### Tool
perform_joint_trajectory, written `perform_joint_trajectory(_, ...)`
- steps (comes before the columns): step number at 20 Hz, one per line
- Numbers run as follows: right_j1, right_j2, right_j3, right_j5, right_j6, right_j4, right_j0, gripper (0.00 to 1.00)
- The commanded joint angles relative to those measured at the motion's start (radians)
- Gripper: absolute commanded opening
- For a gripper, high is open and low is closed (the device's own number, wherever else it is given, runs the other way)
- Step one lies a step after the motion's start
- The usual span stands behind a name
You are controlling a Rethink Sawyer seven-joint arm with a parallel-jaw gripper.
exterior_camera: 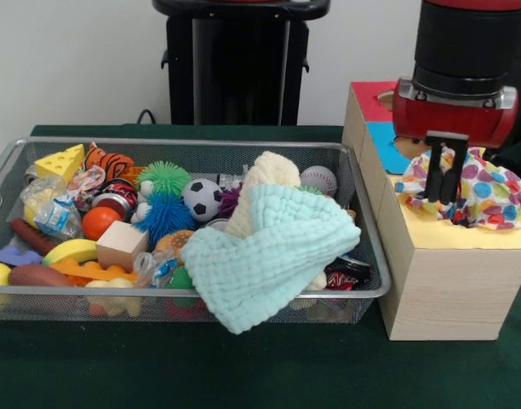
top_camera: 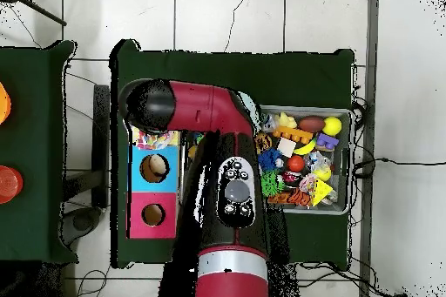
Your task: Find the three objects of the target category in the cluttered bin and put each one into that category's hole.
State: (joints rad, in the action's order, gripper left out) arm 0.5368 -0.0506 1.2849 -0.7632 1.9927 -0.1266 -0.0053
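Polka-dot cloth (exterior_camera: pixel 478 192) bunched on the yellow section of the wooden box (exterior_camera: pixel 439 281), pinched in the gripper (exterior_camera: pixel 446 170), closed on its folds. Best pushed straight down, likely over a hole hidden beneath, before release, with trailing edges tucked in. Wire bin (exterior_camera: pixel 363 290) just beside the box; mint washcloth (exterior_camera: pixel 269 256) draped over its rim; open room above.

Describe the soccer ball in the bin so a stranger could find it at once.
Start at the wire bin on the green table. Near its back middle, left of the cream cloth, sits the small soccer ball. It alone is white with black patches, beside a blue spiky ball.
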Motion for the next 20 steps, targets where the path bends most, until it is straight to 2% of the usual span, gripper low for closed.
perform_joint_trajectory(1,-0.040,0.096,0.079,-0.225,0.128,-0.080,-0.052,0.00)
perform_joint_trajectory(3,-0.046,0.083,0.065,-0.253,0.137,-0.079,-0.046,0.00)
perform_joint_trajectory(5,-0.052,0.073,0.061,-0.325,0.181,-0.102,-0.041,0.00)
perform_joint_trajectory(7,-0.052,0.062,0.058,-0.336,0.185,-0.099,-0.032,0.00)
perform_joint_trajectory(10,-0.032,0.055,0.099,-0.303,0.194,-0.111,-0.017,0.00)
perform_joint_trajectory(15,0.031,0.010,0.175,-0.125,0.182,-0.050,0.052,0.00)
perform_joint_trajectory(20,0.087,-0.031,0.232,-0.089,0.229,-0.046,0.131,0.00)
